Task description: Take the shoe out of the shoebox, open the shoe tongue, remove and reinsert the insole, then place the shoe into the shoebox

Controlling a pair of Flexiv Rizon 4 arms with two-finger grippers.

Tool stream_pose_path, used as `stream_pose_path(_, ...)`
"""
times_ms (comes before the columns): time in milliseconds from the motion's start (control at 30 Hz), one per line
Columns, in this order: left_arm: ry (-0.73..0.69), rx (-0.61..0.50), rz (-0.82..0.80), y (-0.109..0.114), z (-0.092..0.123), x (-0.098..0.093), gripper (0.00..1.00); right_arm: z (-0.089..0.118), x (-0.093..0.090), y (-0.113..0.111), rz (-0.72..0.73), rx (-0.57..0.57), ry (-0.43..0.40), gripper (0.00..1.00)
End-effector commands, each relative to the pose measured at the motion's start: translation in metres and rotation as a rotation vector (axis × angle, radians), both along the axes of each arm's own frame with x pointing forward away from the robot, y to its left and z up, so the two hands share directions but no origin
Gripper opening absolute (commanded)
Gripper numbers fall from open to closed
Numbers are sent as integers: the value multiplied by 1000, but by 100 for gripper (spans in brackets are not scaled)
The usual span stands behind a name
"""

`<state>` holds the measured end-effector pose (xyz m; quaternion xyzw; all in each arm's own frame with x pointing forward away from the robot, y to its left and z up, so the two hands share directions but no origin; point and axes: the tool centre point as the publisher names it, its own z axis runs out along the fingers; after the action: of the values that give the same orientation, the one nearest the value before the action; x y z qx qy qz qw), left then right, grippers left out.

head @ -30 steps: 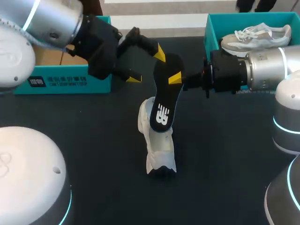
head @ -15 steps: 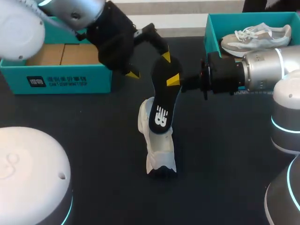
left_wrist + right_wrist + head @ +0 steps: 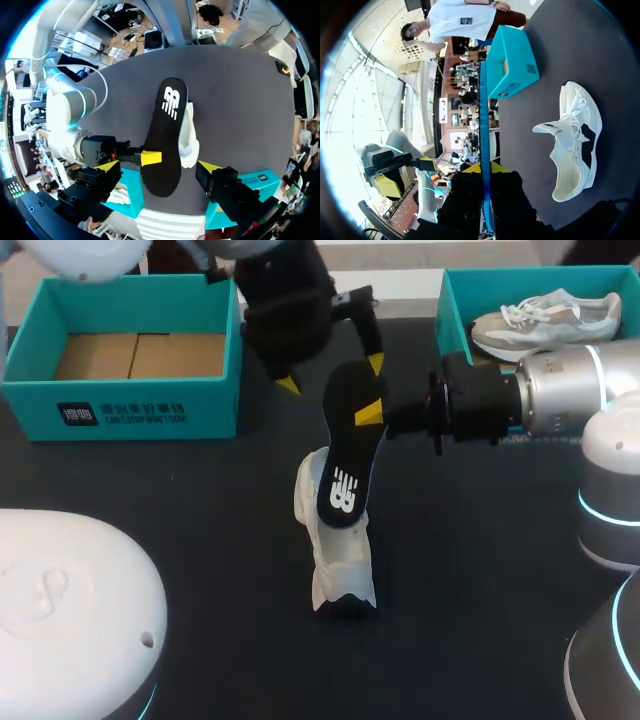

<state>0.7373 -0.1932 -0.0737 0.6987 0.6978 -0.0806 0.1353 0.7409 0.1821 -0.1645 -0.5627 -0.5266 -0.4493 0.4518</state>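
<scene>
Dark table [image 3: 200,540] under me, with a white sneaker [image 3: 335,560] standing at its middle. My right gripper [image 3: 368,412] pinches the black insole [image 3: 345,470] near its upper end and holds it slanted over that sneaker. My left gripper [image 3: 331,373] hangs just above, jaws wide. The left teal shoebox [image 3: 150,415] shows a brown cardboard floor; the right teal shoebox [image 3: 445,310] holds a grey-and-white sneaker [image 3: 550,318].

White logo [image 3: 346,488] on insole [image 3: 347,435], illegible print [image 3: 122,413] on shoebox [image 3: 215,395].

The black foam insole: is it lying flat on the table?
No, the right gripper holds the black foam insole up off the dark table.
</scene>
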Motion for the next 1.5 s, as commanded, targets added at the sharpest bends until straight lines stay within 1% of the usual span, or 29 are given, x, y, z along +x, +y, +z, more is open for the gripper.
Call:
stream_pose_path(33, 7, 318, 21, -6, -1, 3, 100, -1, 1, 3, -3, 0, -2, 0)
stream_pose_path(233, 14, 326, 19, -5, -4, 4, 100, 0, 1, 1, -5, -4, -5, 0)
stream_pose_path(900, 30, 292, 19, -5, -7, 10, 100, 2, 7, 1, -3, -8, -6, 0)
stream_pose_path(1033, 32, 270, 18, -5, -9, 11, 100, 2, 8, 1, -6, -7, -5, 0)
stream_pose_path(1133, 11, 134, 29, 1, -8, 12, 100, 2, 7, 0, -10, -7, -4, 0)
stream_pose_path(1233, -48, 55, 43, 6, -9, 13, 100, 2, 6, -1, -14, -7, -4, 0)
stream_pose_path(1300, -68, -45, 60, 12, -8, 13, 100, 3, 6, -2, -16, -8, -4, 0)
stream_pose_path(1333, -90, -74, 52, 14, -8, 13, 100, 3, 6, -2, -17, -8, -3, 0)
stream_pose_path(1367, -92, -135, 64, 16, -7, 12, 100, 3, 6, -2, -17, -8, -3, 0)
stream_pose_path(1400, -88, -168, 55, 18, -6, 12, 100, 3, 6, -2, -17, -8, -3, 0)
stream_pose_path(1433, -108, -230, 54, 21, -5, 11, 100, 3, 6, -3, -17, -9, -1, 0)
stream_pose_path(1500, -118, -314, 48, 26, -5, 11, 100, 3, 6, -3, -16, -11, 0, 0)
